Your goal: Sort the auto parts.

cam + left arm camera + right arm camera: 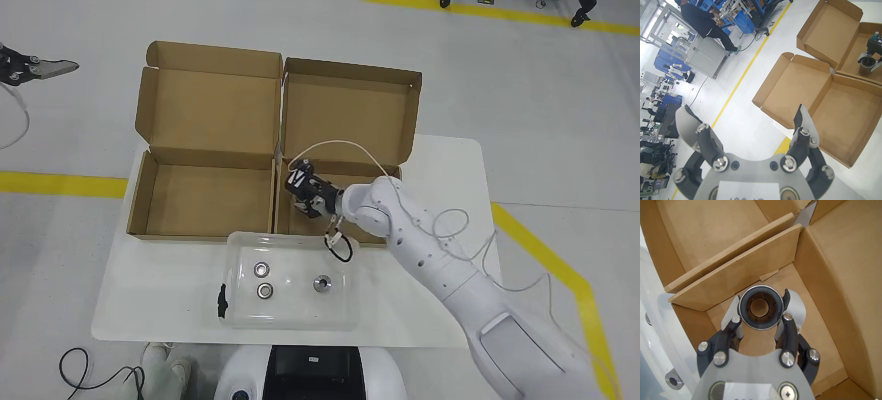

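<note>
Grippers: the right gripper (pixel 762 300) is clamped on a dark metal cylindrical sleeve (pixel 761 293), one finger on each side of the barrel. The left gripper (pixel 743 117) stands wide apart with nothing between its fingers.

Location of parts:
- The sleeve hangs inside the right-hand brown cardboard box (pixel 350 115), near the wall that adjoins the left-hand brown cardboard box (pixel 200 200).
- Both boxes stand side by side with lids folded back on the white table (pixel 440 170).
- A clear plastic bin (pixel 295 297) sits just in front of the boxes and contains three round metal parts (pixel 262 268).

View comparison:
- The right wrist view looks down the sleeve's axis, so the hollow bore shows, with box floor visible through it.
- The left wrist view gives the side profile instead: the sleeve (pixel 866 66) is upright between the right gripper's (pixel 869 62) fingers, low in the box. Contact with the box floor cannot be determined.
- The top view places the arms. The right gripper (pixel 305 198) is over the near left part of the right-hand box, and the left gripper (pixel 40 68) is above the floor, well apart from the table on its left side.
</note>
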